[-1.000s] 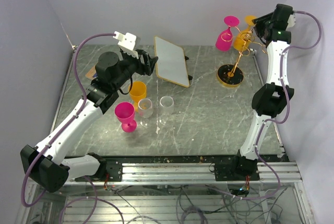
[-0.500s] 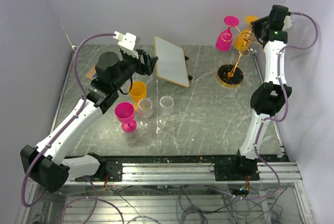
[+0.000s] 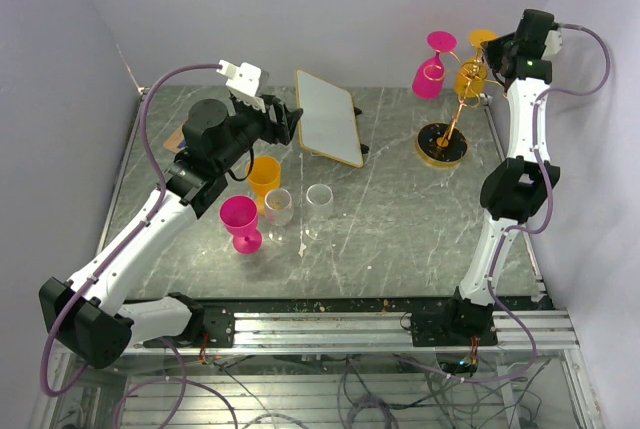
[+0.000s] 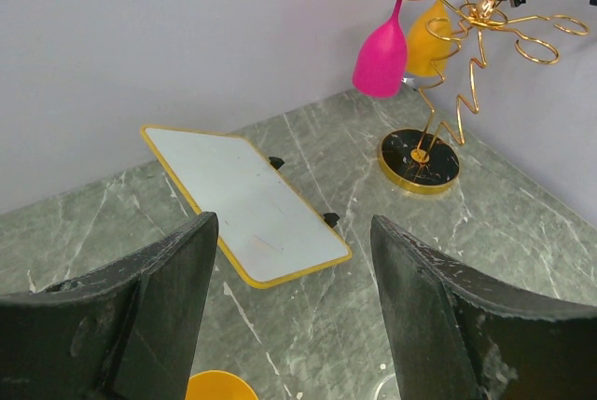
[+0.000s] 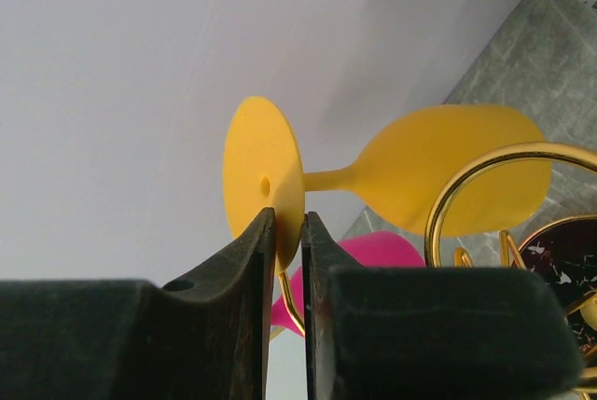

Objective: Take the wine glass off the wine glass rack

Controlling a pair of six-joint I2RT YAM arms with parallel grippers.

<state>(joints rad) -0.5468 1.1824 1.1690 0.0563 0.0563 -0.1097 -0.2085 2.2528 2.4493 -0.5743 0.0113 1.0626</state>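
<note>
The gold wire wine glass rack (image 3: 456, 114) stands at the far right on its round dark base (image 3: 441, 144). A yellow wine glass (image 3: 470, 76) and a pink wine glass (image 3: 431, 75) hang upside down from its ring arms. My right gripper (image 3: 497, 47) is shut on the yellow glass's round foot (image 5: 263, 181), its fingers (image 5: 252, 260) pinching the rim from both sides. In the left wrist view the rack (image 4: 471, 92) and both hanging glasses show far off. My left gripper (image 3: 290, 121) is open and empty, held above the table's left half.
A yellow-framed white board (image 3: 328, 116) lies at the back middle. A yellow cup (image 3: 264, 174), a pink wine glass (image 3: 240, 221) and two clear glasses (image 3: 278, 206) (image 3: 319, 200) stand at the centre left. The back wall is right behind the rack.
My right gripper has barely moved at the rack's top, and the yellow glass has shifted slightly with it. The left arm has not moved.
</note>
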